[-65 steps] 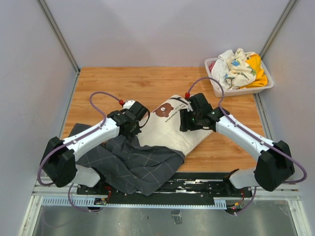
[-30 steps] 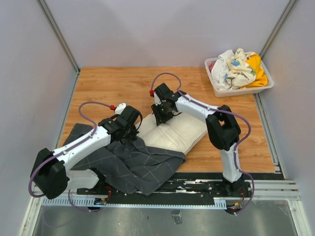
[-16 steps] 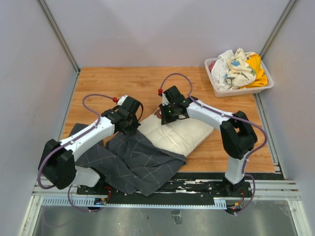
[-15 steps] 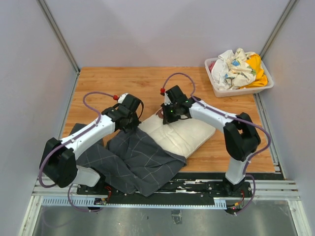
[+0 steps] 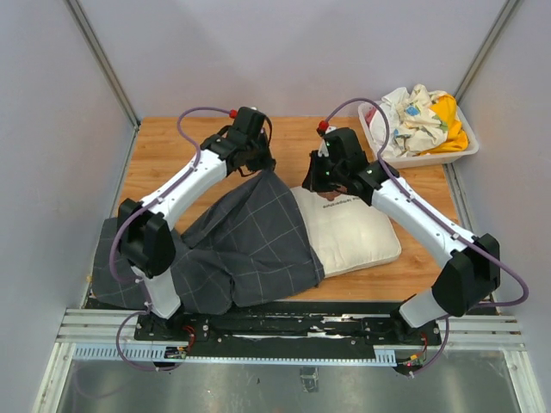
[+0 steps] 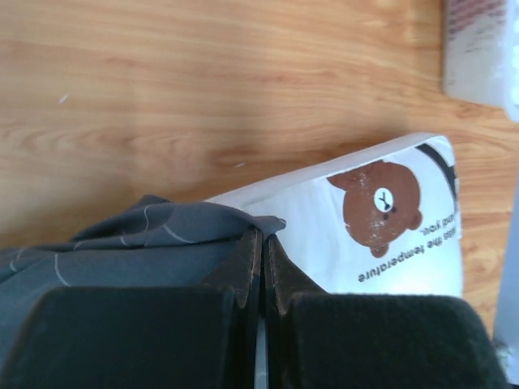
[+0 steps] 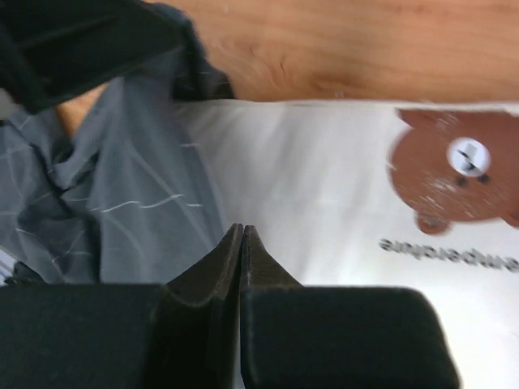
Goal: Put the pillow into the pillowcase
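Observation:
The cream-white pillow (image 5: 357, 234) lies on the wooden table, its bear print (image 6: 379, 204) at the far end. The dark checked pillowcase (image 5: 245, 245) covers the pillow's left part. My left gripper (image 5: 263, 169) is shut on the pillowcase's far edge (image 6: 243, 220) and holds it lifted beside the pillow's far left corner. My right gripper (image 5: 328, 186) hovers over the pillow's far end, just left of the bear (image 7: 458, 168). Its jaws are shut tip to tip (image 7: 242, 230) with no fabric seen between them, next to the pillowcase's edge (image 7: 138, 203).
A white bin (image 5: 419, 160) heaped with white, yellow and patterned cloths (image 5: 419, 116) stands at the far right corner. Grey walls close in the left, right and back. Bare wood (image 5: 164, 151) shows at the far left. The pillowcase's near left end hangs off the table's front.
My left arm has swung far and right, dragging the pillowcase over the pillow's left part. The right gripper has shut and shifted farther back; the pillow has slid right.

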Robot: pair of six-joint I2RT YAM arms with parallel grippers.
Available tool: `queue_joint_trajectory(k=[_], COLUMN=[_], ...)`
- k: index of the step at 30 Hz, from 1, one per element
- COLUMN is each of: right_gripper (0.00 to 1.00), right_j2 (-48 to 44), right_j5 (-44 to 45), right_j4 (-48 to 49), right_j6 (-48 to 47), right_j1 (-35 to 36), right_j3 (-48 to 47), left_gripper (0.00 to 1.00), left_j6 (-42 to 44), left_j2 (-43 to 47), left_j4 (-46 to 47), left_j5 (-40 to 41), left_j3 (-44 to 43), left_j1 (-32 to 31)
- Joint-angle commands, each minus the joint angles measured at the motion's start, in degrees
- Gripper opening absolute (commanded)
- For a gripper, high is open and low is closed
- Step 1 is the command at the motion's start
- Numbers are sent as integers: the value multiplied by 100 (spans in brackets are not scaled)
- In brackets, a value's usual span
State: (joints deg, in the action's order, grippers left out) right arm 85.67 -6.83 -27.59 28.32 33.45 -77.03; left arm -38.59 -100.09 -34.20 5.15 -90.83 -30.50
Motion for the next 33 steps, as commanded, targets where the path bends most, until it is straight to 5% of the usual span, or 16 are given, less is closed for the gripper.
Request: queue_joint_trajectory(k=[1,6,10,15,28,33], right_gripper=[1,4,49,68,81,82], right_j2=[74,202,302,696,2650,3534], right_j5=[113,287,471,761,1407,894], right_j4=[529,246,108,-301,-1509,-1217], right_j6=[372,390,153,-175,-382,-429], right_j1=[-99,-337,-596,-769,-901,-919], right_j3=[-349,-298,-19,-71,-1173,-1239], left_gripper=[0,0,0,0,0,0], left_j6=[317,633,679,701,730,752], left_j2=[-512,-763,-653,-677,-902,-958], left_j4=[82,-245,-71,110,320,260], left_j5=[-828,-713,-702,-821,-987,-983], left_j3=[-1168,-1569,-1122,-731,-603,-701], left_j1=[25,27,27,27,44,68])
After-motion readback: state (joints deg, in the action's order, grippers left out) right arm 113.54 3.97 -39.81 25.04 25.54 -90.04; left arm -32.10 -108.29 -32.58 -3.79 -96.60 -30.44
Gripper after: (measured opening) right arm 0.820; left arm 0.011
